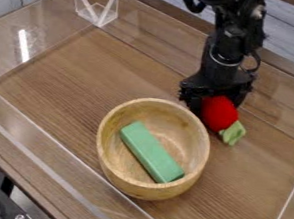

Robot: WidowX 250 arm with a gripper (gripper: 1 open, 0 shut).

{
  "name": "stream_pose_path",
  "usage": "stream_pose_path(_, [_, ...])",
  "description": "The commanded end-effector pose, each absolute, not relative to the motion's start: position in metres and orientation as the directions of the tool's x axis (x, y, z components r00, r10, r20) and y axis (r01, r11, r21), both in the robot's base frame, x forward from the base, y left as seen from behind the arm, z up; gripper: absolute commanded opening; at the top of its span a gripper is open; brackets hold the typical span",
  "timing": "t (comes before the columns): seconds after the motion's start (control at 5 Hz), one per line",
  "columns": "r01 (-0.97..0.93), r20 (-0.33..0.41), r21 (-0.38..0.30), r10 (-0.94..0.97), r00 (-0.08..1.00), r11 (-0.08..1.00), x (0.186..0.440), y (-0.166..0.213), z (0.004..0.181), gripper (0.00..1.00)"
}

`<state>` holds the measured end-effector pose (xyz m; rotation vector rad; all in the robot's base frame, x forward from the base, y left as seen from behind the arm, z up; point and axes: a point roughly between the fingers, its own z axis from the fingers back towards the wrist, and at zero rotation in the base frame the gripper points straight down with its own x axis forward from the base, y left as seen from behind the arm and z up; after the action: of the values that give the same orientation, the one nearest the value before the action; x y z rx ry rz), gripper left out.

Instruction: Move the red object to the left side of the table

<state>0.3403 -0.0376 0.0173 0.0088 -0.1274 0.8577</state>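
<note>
The red object (218,114) is a small strawberry-like toy with a pale green leafy tip (233,133). It lies on the brown wood-grain table (75,67) at the right, just beyond the wooden bowl. My black gripper (215,104) points straight down over it, low to the tabletop. The jaws are open, with one finger on each side of the toy's upper part. I cannot tell whether the fingers touch it. The gripper hides the toy's top.
A round light wooden bowl (109,127) holding a green rectangular block (152,151) sits close to the left front of the toy. Low clear acrylic walls (24,36) border the table. A clear folded stand (95,8) is at the back left.
</note>
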Motion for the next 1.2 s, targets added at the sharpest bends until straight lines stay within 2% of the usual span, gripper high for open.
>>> stream_pose_path(0.0, [-0.736,0.151,-0.060,0.735,0.661,0.675,0.336,-0.037,0.038,1.00])
stream_pose_path(0.2, [-0.718,0.161,-0.054,0.716,0.679,0.694,0.329,-0.036,0.050,1.00])
stream_pose_path(0.4, [-0.666,0.161,-0.063,0.666,0.729,0.744,0.328,-0.030,0.060,0.00])
stream_pose_path(0.8, [-0.496,0.178,-0.114,0.509,0.842,0.861,0.325,-0.006,0.100,0.00])
stream_pose_path(1.0, [-0.446,0.184,-0.119,0.461,0.868,0.887,0.314,0.015,0.112,0.00])
